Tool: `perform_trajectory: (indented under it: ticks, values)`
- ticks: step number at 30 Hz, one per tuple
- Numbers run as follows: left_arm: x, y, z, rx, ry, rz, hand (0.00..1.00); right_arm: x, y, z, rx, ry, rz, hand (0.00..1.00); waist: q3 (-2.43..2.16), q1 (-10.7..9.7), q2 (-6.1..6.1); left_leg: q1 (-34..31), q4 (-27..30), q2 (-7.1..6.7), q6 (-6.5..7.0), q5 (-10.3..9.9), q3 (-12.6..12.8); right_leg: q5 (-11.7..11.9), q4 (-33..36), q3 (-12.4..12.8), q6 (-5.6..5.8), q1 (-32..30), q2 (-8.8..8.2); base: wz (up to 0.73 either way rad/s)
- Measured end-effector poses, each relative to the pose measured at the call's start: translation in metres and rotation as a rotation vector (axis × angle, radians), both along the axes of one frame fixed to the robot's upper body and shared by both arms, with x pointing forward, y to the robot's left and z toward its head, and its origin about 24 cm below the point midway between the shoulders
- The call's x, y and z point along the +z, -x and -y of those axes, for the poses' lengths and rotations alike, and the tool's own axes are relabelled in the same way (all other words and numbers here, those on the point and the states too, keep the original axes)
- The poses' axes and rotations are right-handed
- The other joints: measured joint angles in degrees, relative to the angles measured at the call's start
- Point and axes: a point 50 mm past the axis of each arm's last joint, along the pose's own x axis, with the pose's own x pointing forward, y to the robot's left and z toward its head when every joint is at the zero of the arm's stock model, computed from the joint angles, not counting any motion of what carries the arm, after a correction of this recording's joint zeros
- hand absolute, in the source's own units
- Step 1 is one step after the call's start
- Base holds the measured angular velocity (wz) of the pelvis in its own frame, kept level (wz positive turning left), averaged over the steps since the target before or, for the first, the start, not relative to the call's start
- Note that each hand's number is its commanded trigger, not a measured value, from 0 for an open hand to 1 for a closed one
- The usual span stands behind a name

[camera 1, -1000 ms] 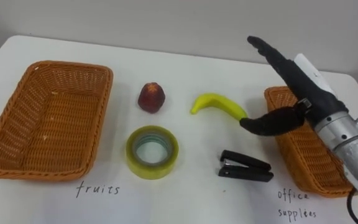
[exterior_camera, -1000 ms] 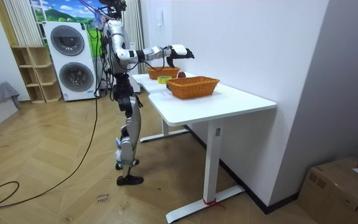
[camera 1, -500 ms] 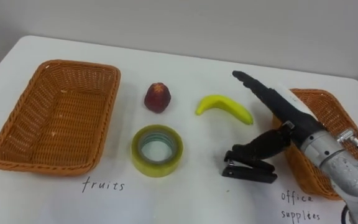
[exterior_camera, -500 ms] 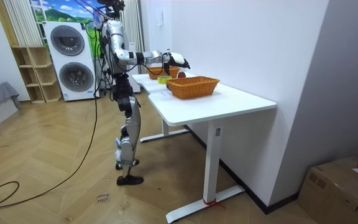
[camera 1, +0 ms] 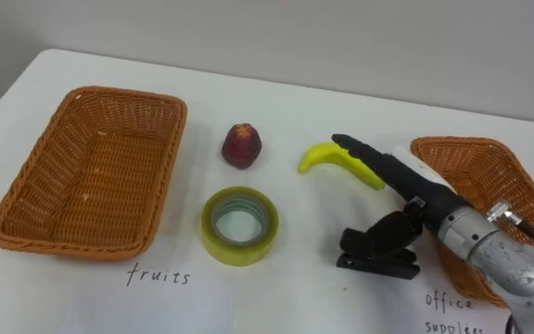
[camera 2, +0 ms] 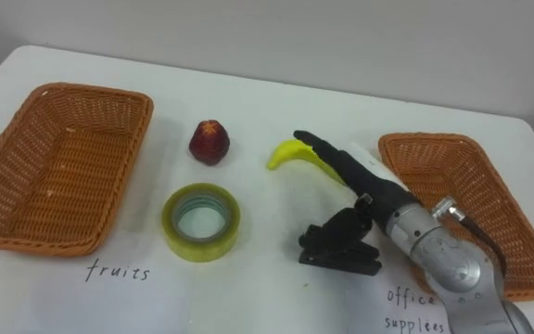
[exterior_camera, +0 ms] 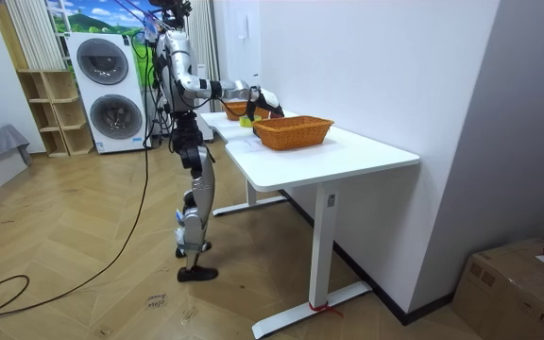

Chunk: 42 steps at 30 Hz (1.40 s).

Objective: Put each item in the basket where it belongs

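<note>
A black stapler (camera 1: 378, 259) lies on the white table (camera 1: 341, 102), front right. My right hand (camera 1: 426, 199) hovers just over it, open, with straight fingers reaching out above the tip of a yellow banana (camera 1: 324, 157). Its thumb hangs down onto the stapler's top. A red fruit (camera 1: 242, 146) sits mid-table, and a roll of yellowish tape (camera 1: 239, 225) lies in front of it. The "fruits" wicker basket (camera 1: 170, 162) stands at the left. The "office supplies" wicker basket (camera 1: 476, 176) stands at the right, partly behind my forearm. Both baskets hold nothing.
Handwritten labels mark the table in front of each basket. In the room view I stand at the far end of the white table (exterior_camera: 348, 151), right arm stretched over it. A washing machine (exterior_camera: 111, 94) and shelves stand behind me.
My right hand has come down and to the left, from above the office supplies basket to just over the stapler. Its thumb now rests on the stapler. The objects have not moved.
</note>
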Motion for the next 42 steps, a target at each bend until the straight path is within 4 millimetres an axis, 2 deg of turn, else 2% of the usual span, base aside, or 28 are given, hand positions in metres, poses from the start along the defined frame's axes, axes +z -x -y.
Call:
perform_trajectory:
  ticks: [18,42]
  values:
    - [0.0,0.001,-0.002,0.015,-0.025,-0.011,0.0,-0.028,0.011,0.01,0.005,0.196,-0.199,0.0,0.1,0.27,-0.03,0.1,0.09,-0.03,0.01,0.0,-0.11,0.0,-0.01,-0.04,0.01,0.13,0.02,0.0]
    - [0.001,0.002,-0.004,0.034,-0.055,-0.025,0.0,-0.029,0.011,0.011,-0.016,0.214,-0.217,0.0,-0.08,-0.06,0.5,0.23,0.11,-0.01,0.01,0.0,-0.13,0.01,0.02,0.11,0.01,0.25,0.05,0.0]
